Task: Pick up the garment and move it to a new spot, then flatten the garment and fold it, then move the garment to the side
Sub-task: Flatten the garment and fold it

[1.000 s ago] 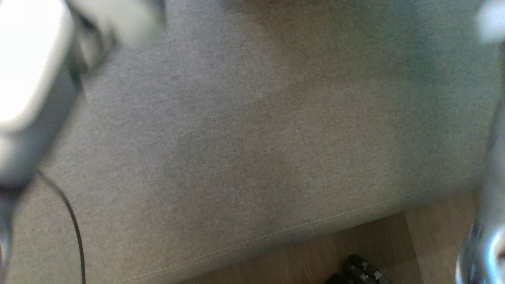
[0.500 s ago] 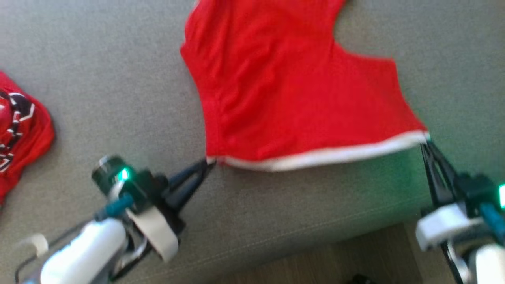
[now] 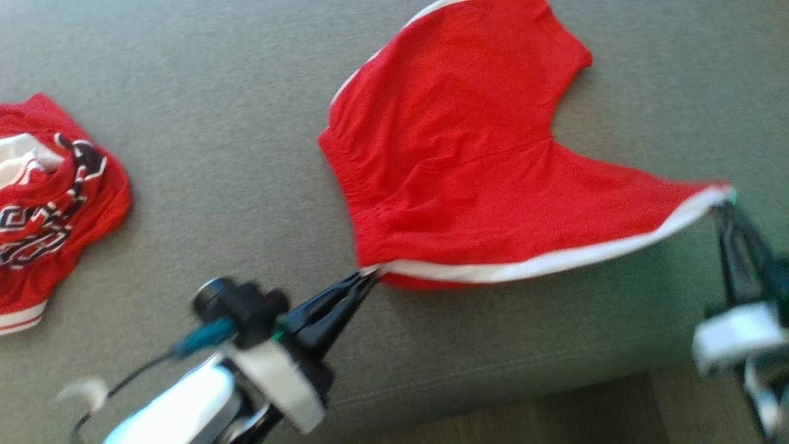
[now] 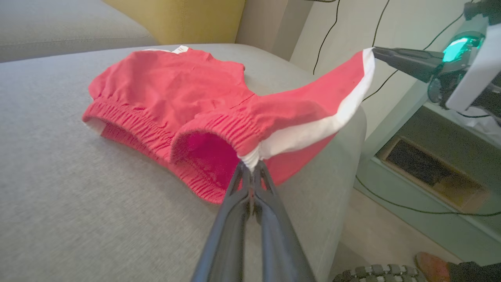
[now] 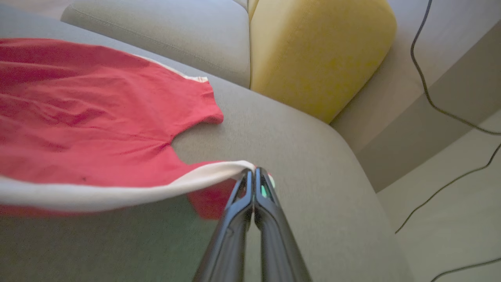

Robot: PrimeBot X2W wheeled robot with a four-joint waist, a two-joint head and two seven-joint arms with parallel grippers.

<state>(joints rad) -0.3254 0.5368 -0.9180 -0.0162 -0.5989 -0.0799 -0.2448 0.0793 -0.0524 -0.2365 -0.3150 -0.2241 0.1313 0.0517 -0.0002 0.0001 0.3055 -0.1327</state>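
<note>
Surface: a grey fabric sofa (image 3: 185,154) is serving as the work surface; its weave is lying smooth, and its front edge is running along the bottom of the head view.
Room: a yellow cushion (image 5: 317,51) is standing against the far end of the seat. A wooden floor (image 3: 505,413) is showing beyond the front edge, and dark cables (image 5: 426,90) are trailing across the floor and up the wall.
Other item: a second garment (image 3: 49,203), red with black and white print, is lying crumpled on the seat, well apart to the left.
Shorts: red shorts (image 3: 456,160) are lying spread on the seat, right of centre, with the elastic waistband facing left. A white stripe (image 3: 555,262) is running along the near edge.
Left gripper: the left gripper (image 3: 367,279) is pinching the waistband end of the stripe, with the jaws pressed together on the cloth. In the left wrist view, the waistband is gaping open just behind the fingertips.
Right gripper: the right gripper (image 3: 724,206) is pinching the other end of the stripe at the leg hem, with the jaws pressed together on it.
Relation: the stripe is stretching between the two grippers. The right-hand corner is being held raised off the seat, while the rest of the shorts is resting on the sofa beyond the fingertips.
</note>
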